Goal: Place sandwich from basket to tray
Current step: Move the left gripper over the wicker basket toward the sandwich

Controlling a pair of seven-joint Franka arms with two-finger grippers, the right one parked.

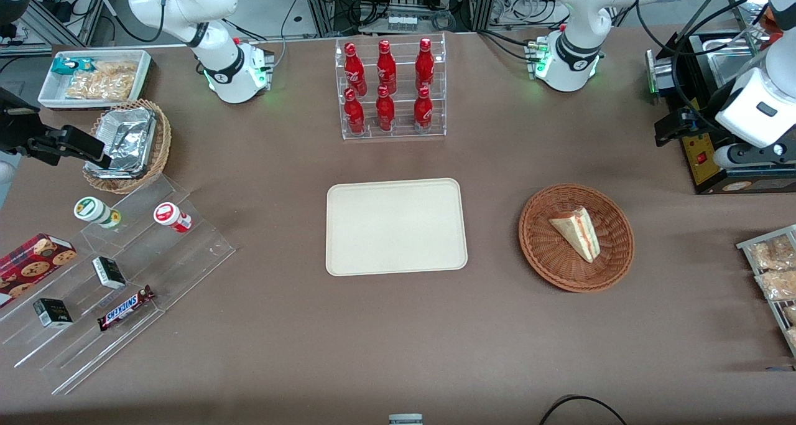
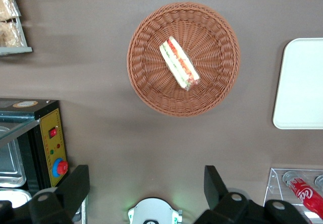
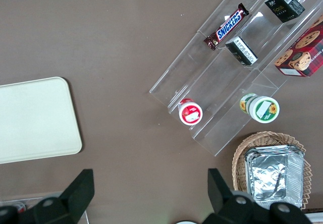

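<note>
**A:** Looking for the sandwich [image 1: 577,230] — where is it found?

**B:** It's seen lying in the reddish-brown wicker basket [image 1: 541,251], wedge flat on the weave, red and green filling shown along one edge. The basket is set on the brown table [image 1: 398,338], beside the cream tray [image 1: 348,251], toward the working arm's end. Nothing is carried on the tray.

**A:** And the gripper?

**B:** The gripper [image 2: 146,183] is held up high, well apart from the basket, and nothing is touched by it. The jaws are spread wide and nothing is gripped between the fingers [image 2: 75,186]. A rack of red bottles [image 1: 388,89] is placed farther from the front camera than the tray.
</note>
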